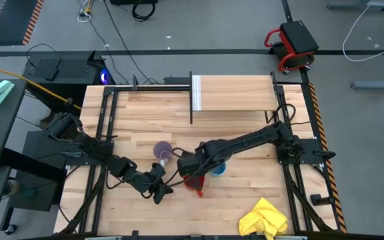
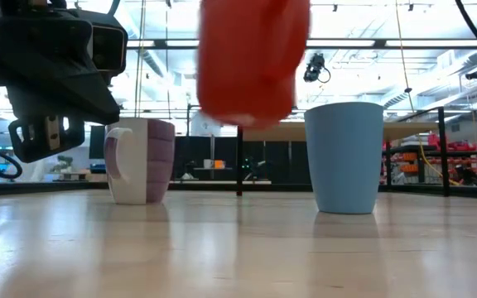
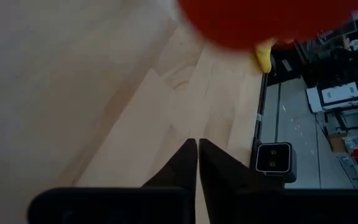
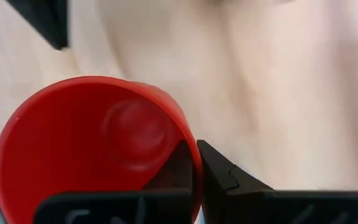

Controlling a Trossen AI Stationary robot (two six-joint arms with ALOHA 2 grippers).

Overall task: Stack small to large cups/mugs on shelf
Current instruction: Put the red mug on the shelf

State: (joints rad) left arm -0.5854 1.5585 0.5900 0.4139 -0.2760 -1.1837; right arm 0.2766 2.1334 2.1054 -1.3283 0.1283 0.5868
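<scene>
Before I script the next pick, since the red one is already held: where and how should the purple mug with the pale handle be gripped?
Grip the purple ceramic mug by its rim wall, coming down from above. It stands upright on the wooden tabletop with its mouth open upward, so one jaw can likely slip inside. Choose the side away from its pale handle, as the right gripper pinches the red mug.

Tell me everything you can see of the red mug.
The red mug looks like smooth glossy plastic, open-mouthed, its inside empty with a round bottom showing. The right gripper pinches its rim, one finger inside and one outside. In the low view it hangs clear of the tabletop, between the purple mug and blue cup. Its handle is visible in the high view.
</scene>
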